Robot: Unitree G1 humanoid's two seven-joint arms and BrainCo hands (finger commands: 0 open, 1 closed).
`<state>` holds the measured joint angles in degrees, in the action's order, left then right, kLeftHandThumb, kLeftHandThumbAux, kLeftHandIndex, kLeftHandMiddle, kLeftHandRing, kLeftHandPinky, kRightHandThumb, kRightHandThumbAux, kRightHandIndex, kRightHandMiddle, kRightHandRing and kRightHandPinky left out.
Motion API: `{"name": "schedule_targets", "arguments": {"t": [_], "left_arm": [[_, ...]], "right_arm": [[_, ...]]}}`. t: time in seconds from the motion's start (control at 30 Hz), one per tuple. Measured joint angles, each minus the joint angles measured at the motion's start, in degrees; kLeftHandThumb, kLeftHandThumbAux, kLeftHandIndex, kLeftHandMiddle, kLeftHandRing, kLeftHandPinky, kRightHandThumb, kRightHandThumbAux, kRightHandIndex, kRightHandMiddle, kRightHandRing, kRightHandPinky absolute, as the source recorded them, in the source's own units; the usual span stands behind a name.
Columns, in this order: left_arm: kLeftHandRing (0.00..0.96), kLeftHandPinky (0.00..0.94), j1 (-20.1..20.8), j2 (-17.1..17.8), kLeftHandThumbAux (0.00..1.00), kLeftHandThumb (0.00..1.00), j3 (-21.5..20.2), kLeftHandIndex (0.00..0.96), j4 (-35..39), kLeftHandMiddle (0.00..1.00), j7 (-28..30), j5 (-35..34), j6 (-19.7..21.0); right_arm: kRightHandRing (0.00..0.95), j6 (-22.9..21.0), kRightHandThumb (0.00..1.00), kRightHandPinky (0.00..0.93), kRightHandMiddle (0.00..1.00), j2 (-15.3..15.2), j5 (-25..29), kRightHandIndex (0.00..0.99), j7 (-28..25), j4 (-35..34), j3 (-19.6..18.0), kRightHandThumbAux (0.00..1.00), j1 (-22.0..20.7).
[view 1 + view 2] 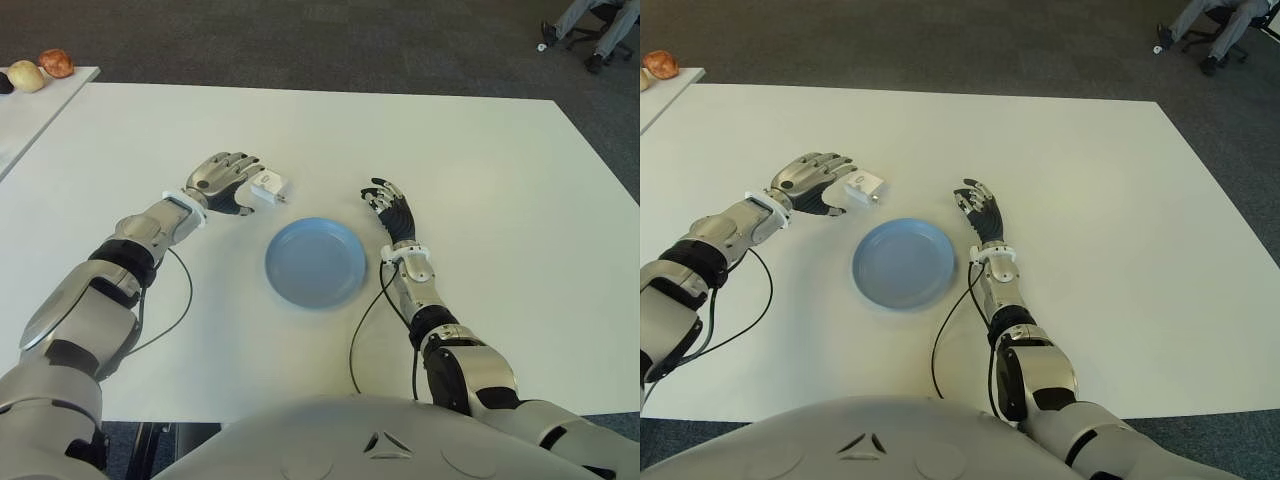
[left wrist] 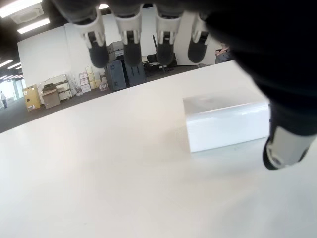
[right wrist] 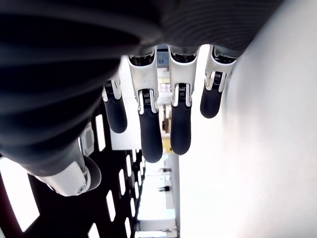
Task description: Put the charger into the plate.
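Note:
A small white charger [image 1: 268, 188] lies on the white table [image 1: 480, 180], just beyond the left rim of a round blue plate [image 1: 316, 262] that holds nothing. My left hand [image 1: 226, 181] hovers right beside the charger on its left, fingers spread over it and not closed on it. The left wrist view shows the charger [image 2: 227, 123] as a white block below the extended fingertips [image 2: 130, 47], with the thumb close beside it. My right hand [image 1: 390, 206] shows to the right of the plate, fingers relaxed and holding nothing.
A second table at the far left carries three rounded food items [image 1: 42, 68]. A black cable [image 1: 362, 330] runs along my right forearm near the plate. A seated person's legs and a chair [image 1: 590, 30] are at the far right, on the dark carpet.

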<state>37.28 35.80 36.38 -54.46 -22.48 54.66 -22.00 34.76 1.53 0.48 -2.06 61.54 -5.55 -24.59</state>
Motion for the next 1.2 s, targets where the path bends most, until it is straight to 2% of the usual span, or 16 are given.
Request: {"name": "schedule_targets", "arguments": {"t": [0.53, 1.2], "left_arm": [[0.0, 0.0, 2.1, -1.49, 0.516, 0.0, 0.34, 0.0, -0.79, 0.001, 0.43, -0.08, -0.02], [0.0, 0.0, 2.27, -5.19, 0.519, 0.0, 3.02, 0.0, -5.3, 0.0, 1.43, 0.48, 0.61]], "right_arm": [[0.307, 0.0, 0.0, 0.181, 0.382, 0.12, -0.14, 0.214, 0.79, 0.01, 0.07, 0.639, -0.01], [0.316, 0.0, 0.0, 0.189, 0.384, 0.51, -0.06, 0.211, 1.11, -0.14, 0.07, 0.658, 0.04]]}}
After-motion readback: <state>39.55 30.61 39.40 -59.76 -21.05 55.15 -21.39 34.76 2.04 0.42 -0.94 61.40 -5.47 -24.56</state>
